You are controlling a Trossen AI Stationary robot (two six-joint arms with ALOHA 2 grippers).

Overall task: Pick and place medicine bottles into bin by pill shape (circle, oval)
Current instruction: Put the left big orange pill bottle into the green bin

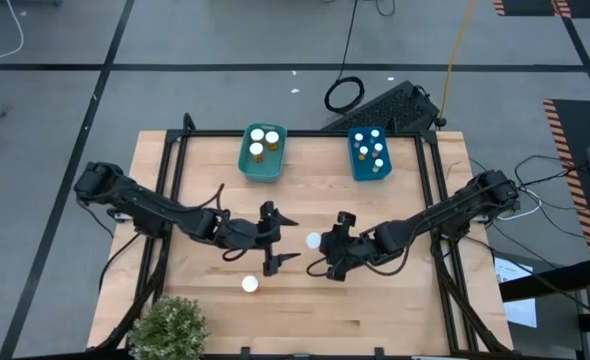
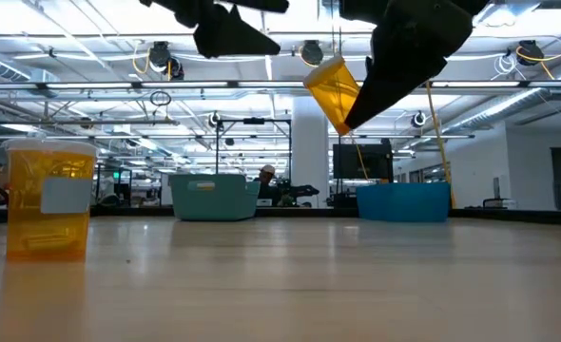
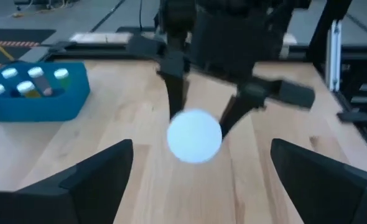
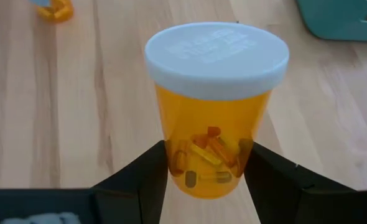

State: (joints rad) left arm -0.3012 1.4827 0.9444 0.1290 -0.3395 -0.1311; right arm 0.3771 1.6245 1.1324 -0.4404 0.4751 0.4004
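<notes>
Bright overhead lighting; left wrist view blurred.

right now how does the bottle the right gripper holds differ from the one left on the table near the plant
The held bottle is lifted off the table, clamped in the right gripper and tilted; the table bottle stands upright and free. The held bottle sits mid-table between both arms; the table bottle stands nearer the plant, below the open left gripper. Both are translucent orange with white caps.
</notes>
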